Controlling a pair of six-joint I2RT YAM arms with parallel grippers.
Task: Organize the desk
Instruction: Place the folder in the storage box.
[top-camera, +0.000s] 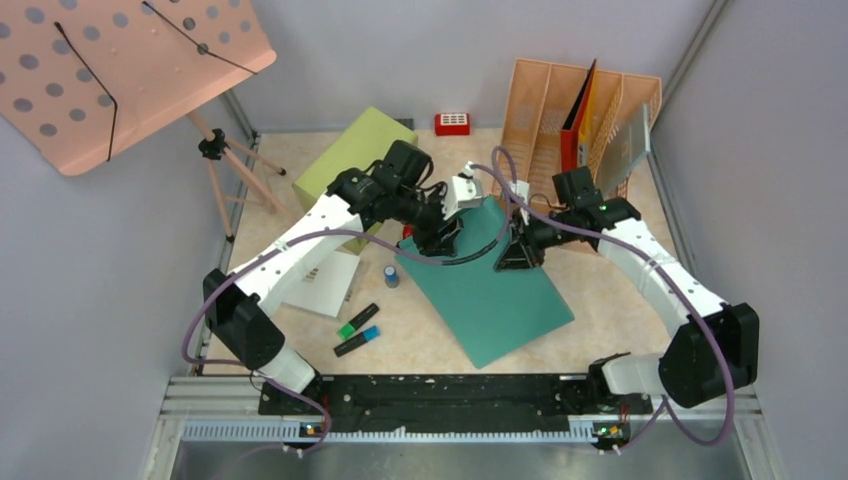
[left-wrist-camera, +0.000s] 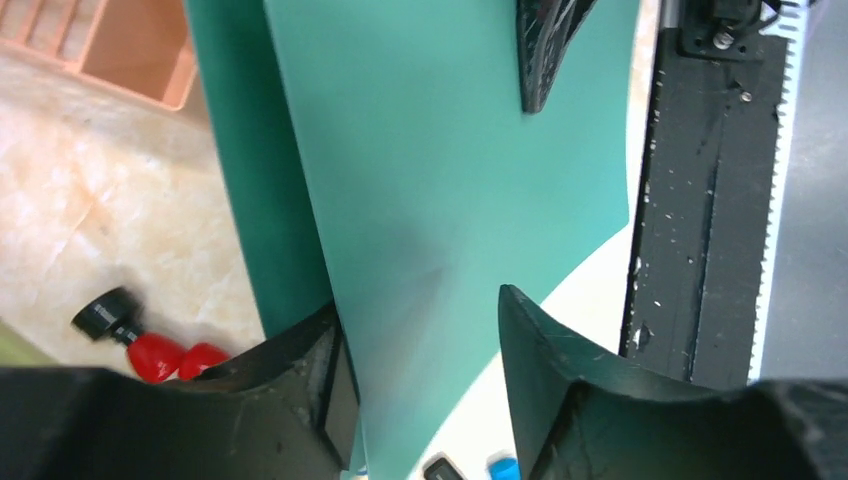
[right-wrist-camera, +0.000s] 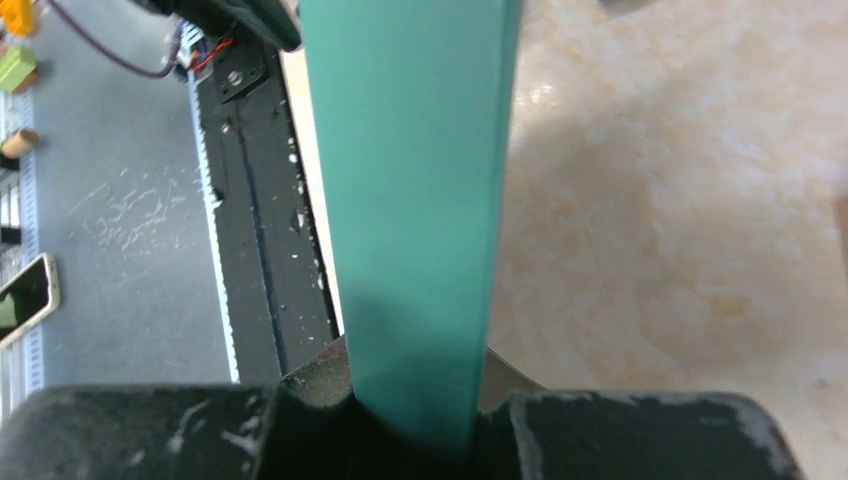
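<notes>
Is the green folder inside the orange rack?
No, the green folder is out over the desk, in front of the orange rack.

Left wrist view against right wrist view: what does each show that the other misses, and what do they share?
Only left wrist: a corner of the peach file rack, a small red-and-black object on the desk, and the left gripper open around the green folder. Only right wrist: the right gripper shut on that folder, and what looks like a phone beyond the front rail. Both: folder, desk and rail.
</notes>
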